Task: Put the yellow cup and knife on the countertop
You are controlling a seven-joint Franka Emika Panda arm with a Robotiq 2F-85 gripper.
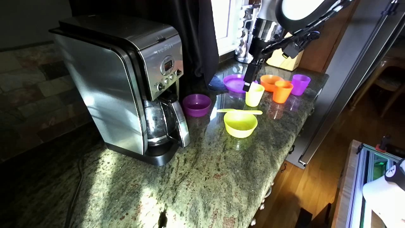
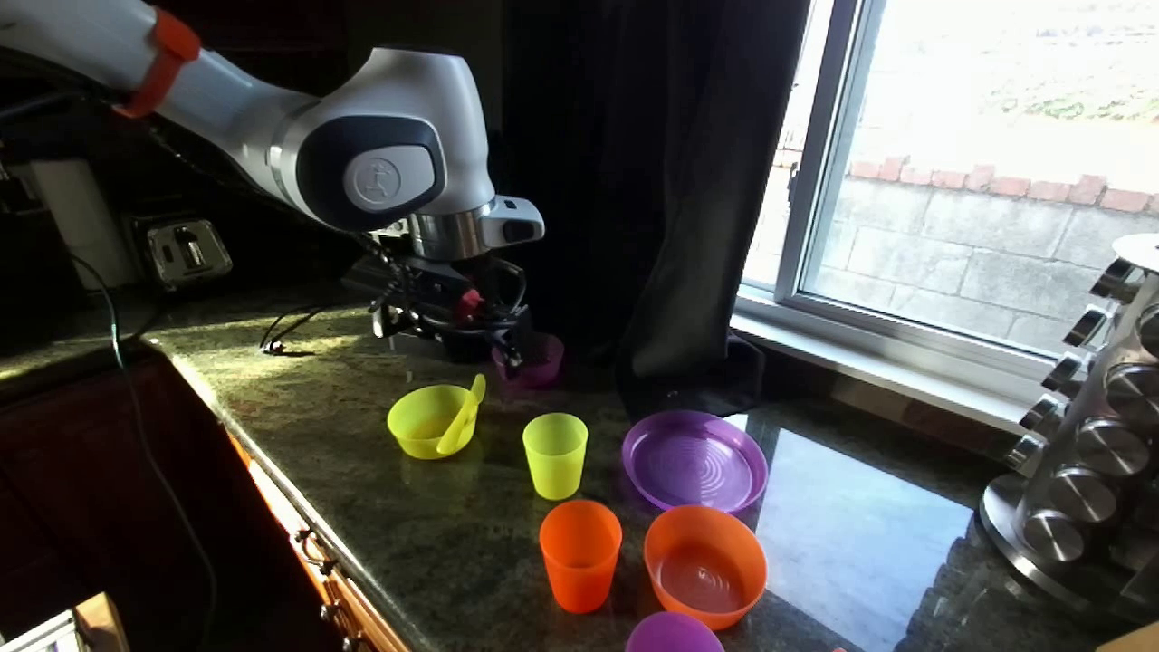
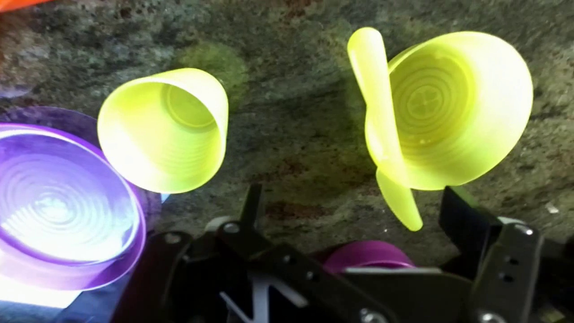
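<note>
— Caught sight of the black two-fingered claw (image 3: 352,187)?

— Yes. Saw it hanging above the dark, speckled stone worktop (image 1: 202,177), with both fingers spread well apart.

— And made out the tapered yellow plastic cup (image 3: 163,134)?

— Found it upright on the worktop, outside the gap between the fingers: just past the finger at the left of the wrist view, on its outer side, with a strip of stone showing between the two. Could not judge the drop from fingertip to cup rim.

— Checked an exterior view too?

— Did. Placed the cup there between the round yellow plastic bowl (image 2: 418,444) and the shallow round purple plastic plate (image 2: 693,462), apart from both.

— And located the slim yellow plastic knife (image 3: 383,130)?

— Saw it laid across one side of the yellow bowl's rim, with both ends jutting past. Saw one end, in the wrist view, pointing in between the claw's fingers, closer to the finger on the right. Could not tell the height difference.

— Noticed other things around the claw?

— Saw the round purple plastic bowl (image 3: 367,255), partly hidden by the claw in the wrist view. Saw, farther off than the yellow cup, an orange plastic cup (image 2: 580,557) and an orange plastic bowl (image 2: 702,570).
</note>
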